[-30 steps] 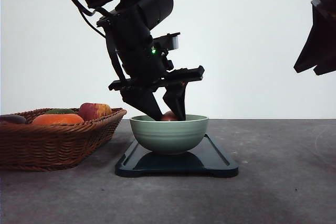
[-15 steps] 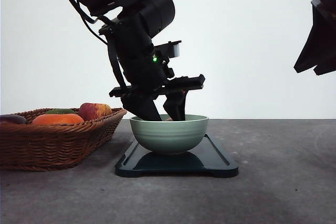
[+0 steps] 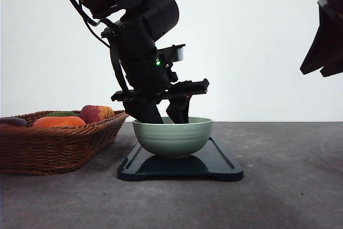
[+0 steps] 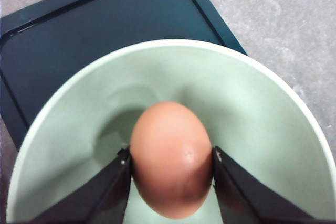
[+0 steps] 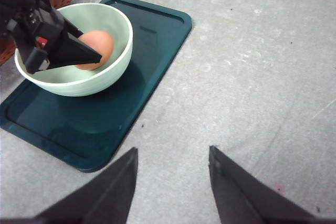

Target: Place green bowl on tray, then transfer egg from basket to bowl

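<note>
Holding the egg (image 4: 170,159) between both fingers, my left gripper (image 3: 167,115) is lowered into the green bowl (image 3: 172,137), fingertips below the rim in the front view. From the left wrist camera I read the jaws as pinching the egg on its two flanks; the egg's long axis runs along the fingers, between them, with its narrower end pointing away from the wrist toward the bowl's floor. I cannot tell from these views whether the shell already touches the bowl's inner surface or hangs just above it. The bowl sits on the tray (image 3: 222,164), toward the tray's left end and far edge as the front camera shows it, so I judge the first part of the task complete. The tray lies on the table (image 3: 289,197) just beside the basket (image 3: 53,146), which stands at the table's left edge and holds other produce. My right gripper (image 5: 170,166) hangs high over the table's right side, well apart from the tray, with its fingers spread and nothing between them. I judge the release to be the step in hand: the egg lies directly below the left gripper inside the bowl, so the jaws need only part sideways. Opening too abruptly, or too high, risks the egg rolling against the bowl's wall.
</note>
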### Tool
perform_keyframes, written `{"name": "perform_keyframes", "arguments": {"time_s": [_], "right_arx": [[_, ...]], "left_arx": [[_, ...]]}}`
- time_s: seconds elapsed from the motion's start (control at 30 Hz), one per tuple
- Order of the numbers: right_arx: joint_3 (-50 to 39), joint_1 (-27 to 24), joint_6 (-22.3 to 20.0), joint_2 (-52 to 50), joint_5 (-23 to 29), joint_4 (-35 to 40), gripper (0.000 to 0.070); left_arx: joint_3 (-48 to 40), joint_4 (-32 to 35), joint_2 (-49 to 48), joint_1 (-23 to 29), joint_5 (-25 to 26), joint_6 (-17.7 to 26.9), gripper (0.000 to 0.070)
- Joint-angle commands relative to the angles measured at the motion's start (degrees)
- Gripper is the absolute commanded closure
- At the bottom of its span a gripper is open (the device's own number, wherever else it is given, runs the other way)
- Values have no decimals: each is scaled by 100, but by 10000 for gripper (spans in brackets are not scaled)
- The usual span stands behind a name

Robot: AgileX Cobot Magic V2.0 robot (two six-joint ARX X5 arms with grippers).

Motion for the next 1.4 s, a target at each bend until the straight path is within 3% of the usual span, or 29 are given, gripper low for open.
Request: {"name": "perform_keyframes", "arguments": {"time_s": [0.0,0.47,0.6,0.8,1.23,1.37], "right_arx": [[26,24,-39,48,0,45,434],[26,24,-39,48,0,52,434],[26,24,-39,48,0,52,434],[26,24,-37,48,0,52,434],[26,24,-37,48,-3,50,434],[26,24,-35,48,-2,52,434]], "left_arx": [[109,39,136,-61,5,23,456],[109,-48,138,-61,5,20,455],[109,-105,138,-68,9,18,345],[121,-276,128,-104,11,7,337],[1771,-2082,39,-58,9,72,337],[1782,-2208,-383,-21,7,29,337]]}}
